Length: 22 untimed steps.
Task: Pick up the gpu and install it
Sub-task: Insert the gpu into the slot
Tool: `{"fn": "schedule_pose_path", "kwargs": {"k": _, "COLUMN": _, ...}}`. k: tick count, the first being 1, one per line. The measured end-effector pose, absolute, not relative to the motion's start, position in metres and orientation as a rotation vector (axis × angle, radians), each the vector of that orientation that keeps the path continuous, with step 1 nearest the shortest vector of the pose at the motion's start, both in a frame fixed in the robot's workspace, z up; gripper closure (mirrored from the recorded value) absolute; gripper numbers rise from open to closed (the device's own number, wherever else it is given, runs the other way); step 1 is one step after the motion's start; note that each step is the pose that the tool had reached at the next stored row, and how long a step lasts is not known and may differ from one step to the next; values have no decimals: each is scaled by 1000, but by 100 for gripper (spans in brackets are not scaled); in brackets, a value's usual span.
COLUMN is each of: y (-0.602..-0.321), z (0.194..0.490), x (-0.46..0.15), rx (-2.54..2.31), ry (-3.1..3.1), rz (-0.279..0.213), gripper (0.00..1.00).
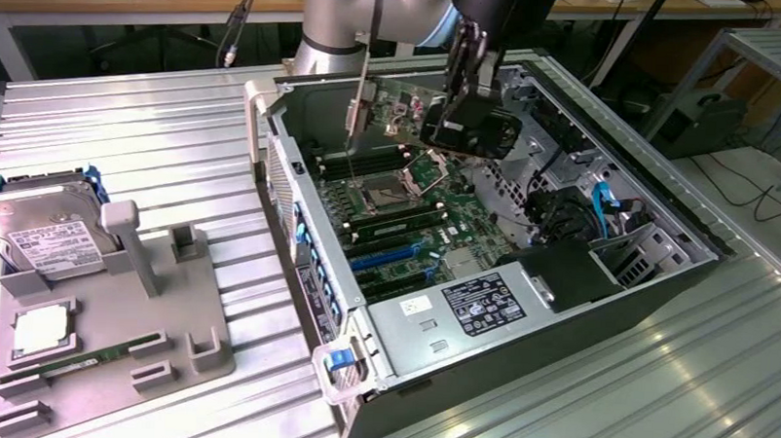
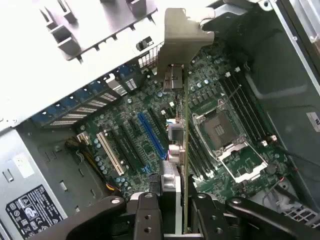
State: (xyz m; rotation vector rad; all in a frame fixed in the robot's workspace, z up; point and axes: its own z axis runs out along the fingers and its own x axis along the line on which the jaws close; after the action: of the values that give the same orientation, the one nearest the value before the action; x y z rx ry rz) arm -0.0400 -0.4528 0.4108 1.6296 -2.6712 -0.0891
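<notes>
**The gripper holds the gpu over the open case**

Exterior view: the black two-finger gripper [image 1: 464, 126] hangs over the open grey metal computer case [image 1: 554, 381], with the thin flat gpu card [image 1: 394, 112] between its fingers. Wrist view: the jaws clamp the gpu [image 2: 185, 150] by its near edge, its silver bracket farthest away. It looks light, stiff and fragile, best held by the bare board edges.

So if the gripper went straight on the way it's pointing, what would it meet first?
The gripper, jaws shut on the gpu, points at the motherboard; the gpu's edge would probably meet it first, between the blue slot and CPU socket, though depth is unclear.
</notes>
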Motion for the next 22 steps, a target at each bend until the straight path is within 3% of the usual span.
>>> {"fn": "schedule_pose_path", "kwargs": {"k": 12, "y": -453, "z": 410, "x": -40, "rx": 1957, "ry": -2438, "rz": -81, "gripper": 72}}
{"fn": "schedule_pose_path", "kwargs": {"k": 18, "y": -453, "z": 409, "x": -40, "rx": 2016, "ry": -2447, "rz": -27, "gripper": 72}}
{"fn": "schedule_pose_path", "kwargs": {"k": 22, "y": -453, "z": 409, "x": -40, "rx": 2112, "ry": -2364, "rz": -28, "gripper": 72}}
